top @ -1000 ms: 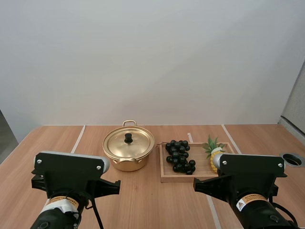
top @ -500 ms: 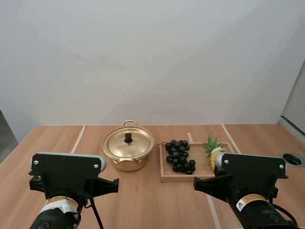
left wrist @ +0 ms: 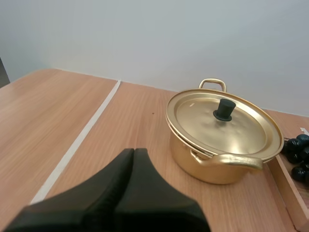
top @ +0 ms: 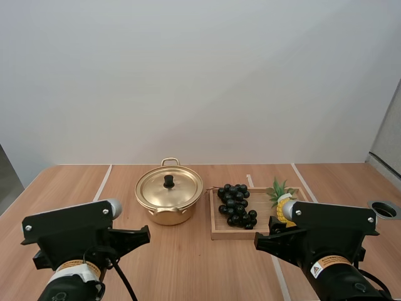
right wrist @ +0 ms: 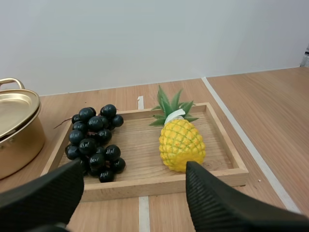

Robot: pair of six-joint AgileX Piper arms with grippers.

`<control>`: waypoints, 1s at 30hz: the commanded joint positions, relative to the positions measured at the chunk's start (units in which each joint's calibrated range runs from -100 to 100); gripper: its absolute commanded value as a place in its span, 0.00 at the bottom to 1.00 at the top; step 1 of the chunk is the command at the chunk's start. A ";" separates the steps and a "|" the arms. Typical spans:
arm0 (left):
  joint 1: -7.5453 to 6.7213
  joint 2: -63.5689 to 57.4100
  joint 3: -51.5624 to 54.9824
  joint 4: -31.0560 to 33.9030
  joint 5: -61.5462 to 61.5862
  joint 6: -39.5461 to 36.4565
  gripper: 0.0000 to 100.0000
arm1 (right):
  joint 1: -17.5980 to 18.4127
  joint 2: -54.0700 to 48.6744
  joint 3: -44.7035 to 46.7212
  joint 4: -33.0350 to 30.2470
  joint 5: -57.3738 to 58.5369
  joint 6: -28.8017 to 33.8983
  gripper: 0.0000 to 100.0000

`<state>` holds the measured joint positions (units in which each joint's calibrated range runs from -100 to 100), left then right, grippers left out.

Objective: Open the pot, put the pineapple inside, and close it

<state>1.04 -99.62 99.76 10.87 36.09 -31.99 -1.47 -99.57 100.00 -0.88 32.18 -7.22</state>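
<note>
A gold pot [top: 168,202] stands at mid-table with its lid [left wrist: 223,126] on, a black knob [left wrist: 224,108] on top. The yellow pineapple [right wrist: 181,141] with green leaves lies in the wooden tray [right wrist: 159,188] to the pot's right, and my right arm [top: 326,229] partly hides the pineapple [top: 279,195] in the high view. My right gripper [right wrist: 135,165] is open, fingers wide apart, short of the tray's near rim and touching nothing. My left gripper [left wrist: 133,152] is shut into one dark wedge, well short of the pot and to its left, holding nothing.
A bunch of dark grapes [right wrist: 95,140] fills the tray's left half, next to the pot. White tape lines [left wrist: 77,145] cross the wooden table. A round cable hole [top: 383,209] sits at the table's right edge. My left arm [top: 75,235] is at the near left.
My right gripper has gone from shut to wide open. My left arm has shifted left and tilted in the high view. Pot, tray and fruit have not moved.
</note>
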 commanded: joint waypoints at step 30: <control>-0.02 -0.38 -1.06 23.64 -15.49 -12.39 0.01 | -0.22 -0.43 0.00 -1.46 -0.43 0.19 1.00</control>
<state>1.04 -99.62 99.36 36.81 24.30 -43.02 -1.47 -99.57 100.00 -1.94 32.18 -7.22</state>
